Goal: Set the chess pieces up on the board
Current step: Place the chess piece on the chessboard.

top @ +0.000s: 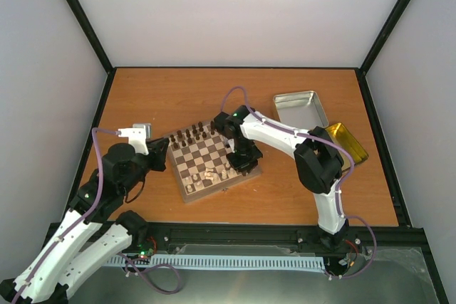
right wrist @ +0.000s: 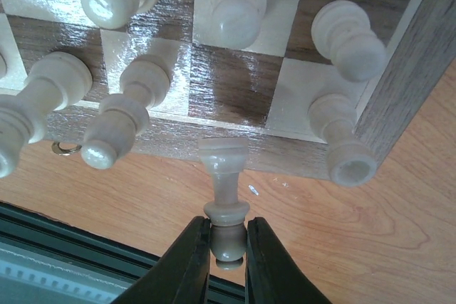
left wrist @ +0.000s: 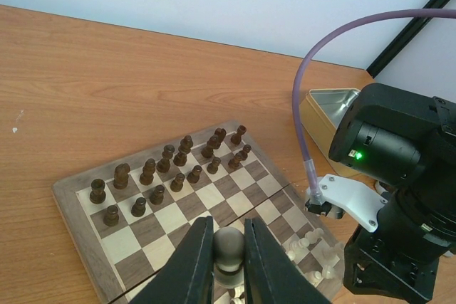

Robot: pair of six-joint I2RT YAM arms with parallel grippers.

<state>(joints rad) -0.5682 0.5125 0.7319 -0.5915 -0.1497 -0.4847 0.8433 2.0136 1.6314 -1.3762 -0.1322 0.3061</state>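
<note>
1. Well, in the top external view we find the board (top: 203,160) at the middle of the bench (top: 157,97). The dark chessmen (top: 187,135) are ranked along its 10 o'clock edge. The chess pieces (top: 211,174) gather loosely toward its 5 o'clock edge, not in tidy ranks as far as we can see. The right fingers (top: 242,164) hang over the board's 3 o'clock corner, and the left fingers (top: 162,149) sit just beside its 9 o'clock corner. A silver tin (top: 301,108) lies at 2 o'clock, well apart.

2. In the left wrist view the dark chessmen stand upright in two full-looking rows on the far side, so we judge that side finished. The left fingers are narrow around a pale grey rounded shape (left wrist: 229,247). We judge that to be a gripped chessman, not part of the tool. A few pale pieces lie jumbled at 4 o'clock, beneath the right arm (left wrist: 399,197).

3. In the right wrist view the right fingers pinch one pale chessman (right wrist: 224,190) by its head. Its base points to 12 o'clock and reaches the board's rim (right wrist: 406,97). Other pale pieces fill the nearest squares, and some look tilted, though the steep angle leaves us unsure. We judge the pale side only partly done: the held piece is not yet on a square, and the rest need straightening into ranks.
</note>
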